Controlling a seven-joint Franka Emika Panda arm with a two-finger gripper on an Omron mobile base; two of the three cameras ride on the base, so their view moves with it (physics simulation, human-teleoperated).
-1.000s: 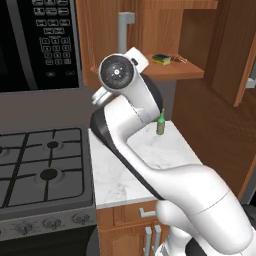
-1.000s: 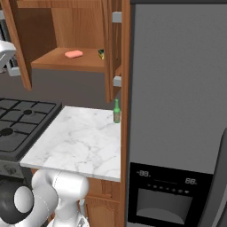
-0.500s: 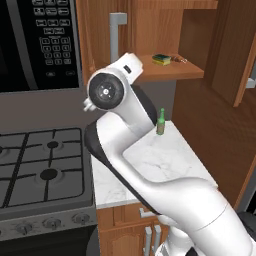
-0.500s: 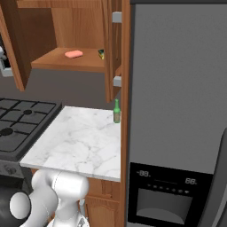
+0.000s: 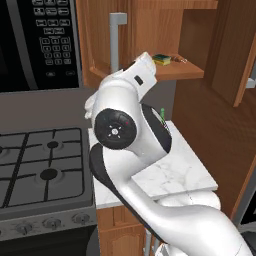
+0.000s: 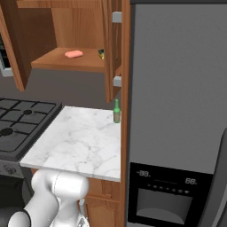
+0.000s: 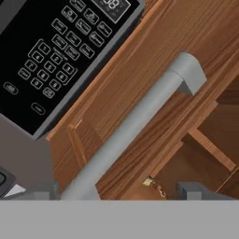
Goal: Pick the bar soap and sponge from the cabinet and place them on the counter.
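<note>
The hand (image 7: 114,193) stands wide and empty at the frame's bottom, facing the cabinet (image 7: 158,65) door's handle (image 7: 135,126); the sponge (image 5: 162,59) lies on the shelf (image 6: 71,62), lower frame; reach past the door's edge, table (image 6: 84,137) bare below.

The wooden shelf (image 6: 66,61) inside the open cabinet (image 6: 17,53) carries the bar soap (image 6: 73,54) near its middle, lying flat — and the sponge (image 5: 161,59) toward the shelf's right end, with a small brown item (image 5: 179,59) just beside it. Below, the marble table (image 6: 75,142) bears a green bottle (image 6: 116,111), upright at its back right corner.
</note>
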